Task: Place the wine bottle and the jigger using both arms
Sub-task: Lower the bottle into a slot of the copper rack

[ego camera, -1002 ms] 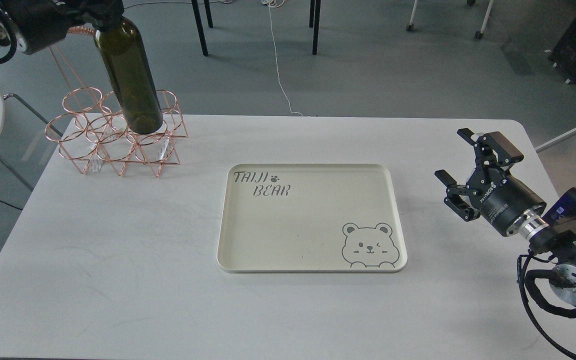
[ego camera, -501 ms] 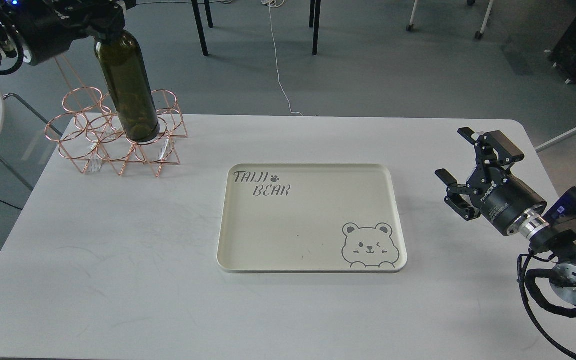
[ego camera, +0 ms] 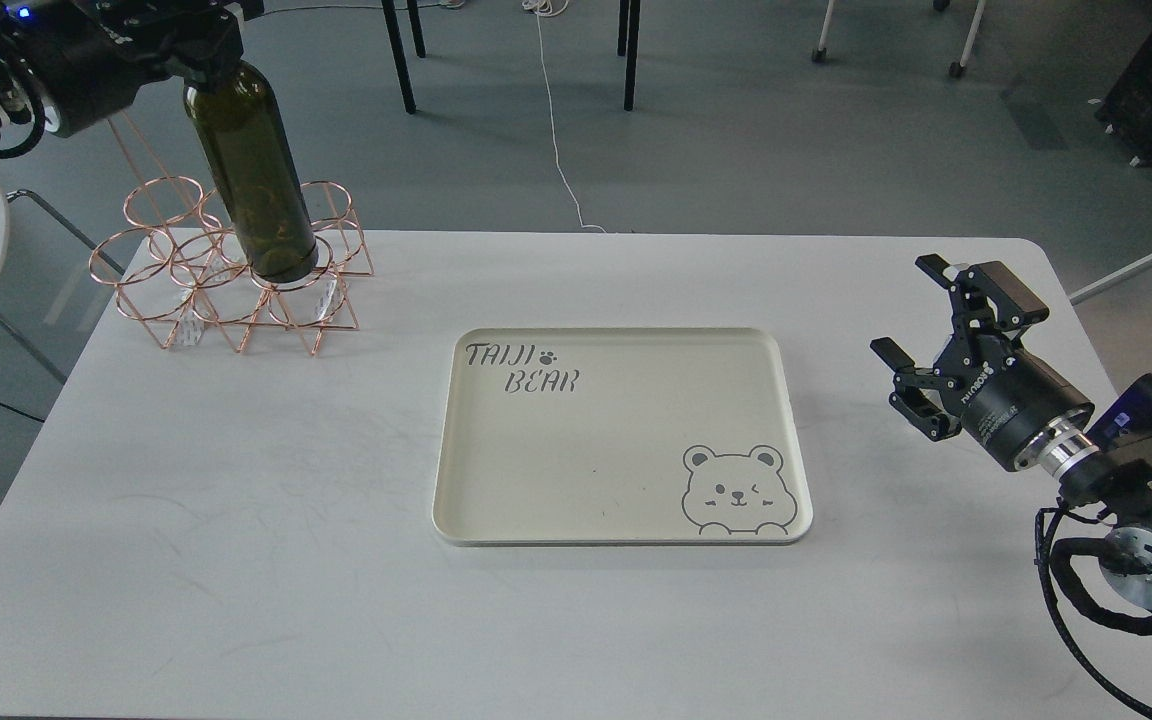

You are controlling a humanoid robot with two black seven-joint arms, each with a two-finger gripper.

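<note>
The dark olive-green wine bottle [ego camera: 254, 180] stands tilted at the back left, its base in or just above a front ring of the copper wire rack [ego camera: 226, 270]. My left gripper [ego camera: 198, 40] is shut on the bottle's neck at the top left edge of the view. My right gripper [ego camera: 911, 330] is open and empty above the table's right side, to the right of the cream tray [ego camera: 622, 535]. The jigger is out of view.
The tray, printed "TAIJI BEAR" with a bear face, lies at the table's middle. The rack has several rings. Chair legs and a cable are on the floor behind the table. A white chair stands at the left.
The bottle has come down and slightly left, its base sinking toward the rack's ring. My right arm has not moved.
</note>
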